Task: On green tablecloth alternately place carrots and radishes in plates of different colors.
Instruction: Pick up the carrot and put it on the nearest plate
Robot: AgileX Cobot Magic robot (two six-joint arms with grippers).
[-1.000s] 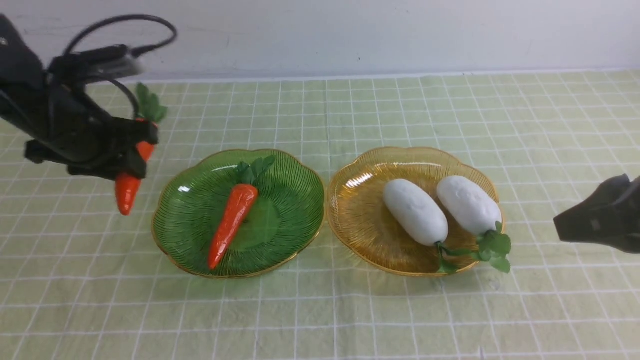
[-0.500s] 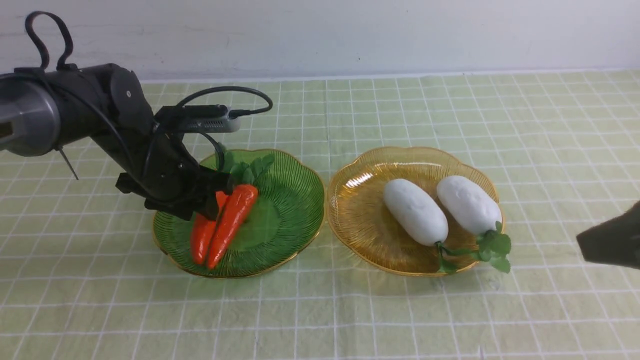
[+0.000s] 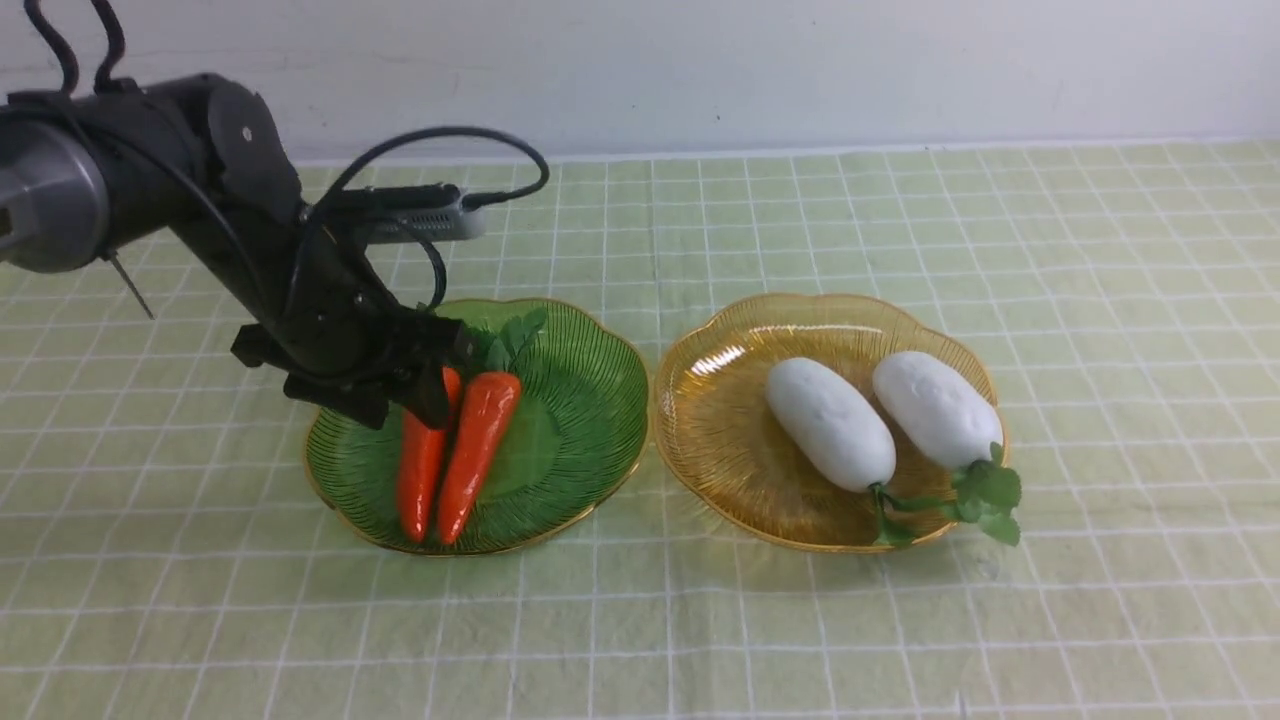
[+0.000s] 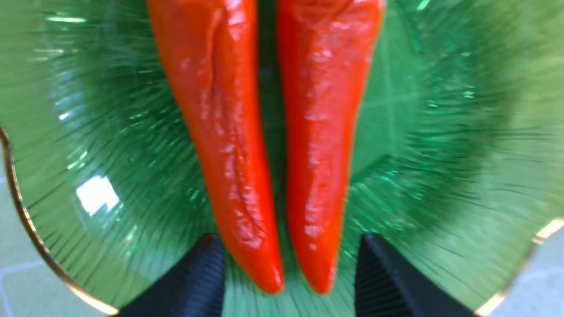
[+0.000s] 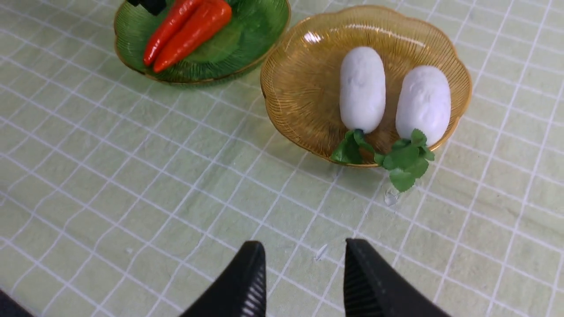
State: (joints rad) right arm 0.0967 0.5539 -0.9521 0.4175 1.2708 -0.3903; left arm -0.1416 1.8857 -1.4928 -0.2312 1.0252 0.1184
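Observation:
Two orange carrots lie side by side in the green plate (image 3: 585, 400): one on the left (image 3: 418, 470), one on the right (image 3: 478, 445). My left gripper (image 3: 432, 385) hovers over their leafy ends, open. In the left wrist view both carrots (image 4: 220, 132) (image 4: 321, 132) lie between the spread fingers of the left gripper (image 4: 286, 246), touching neither. Two white radishes (image 3: 830, 425) (image 3: 938, 410) lie in the amber plate (image 3: 725, 420), leaves over its near rim. My right gripper (image 5: 304, 246) is open and empty above the green tablecloth (image 3: 640, 620), out of the front view.
A white wall (image 3: 700, 70) runs behind the cloth's far edge. The left arm's camera cable (image 3: 450, 140) loops above the green plate. The plates sit side by side, almost touching. Small white flecks (image 5: 321, 252) lie on the cloth near my right gripper.
My left arm carried the second carrot from the left into the green plate, laid it beside the first, and its jaws opened. My right gripper withdrew rightward out of the front view.

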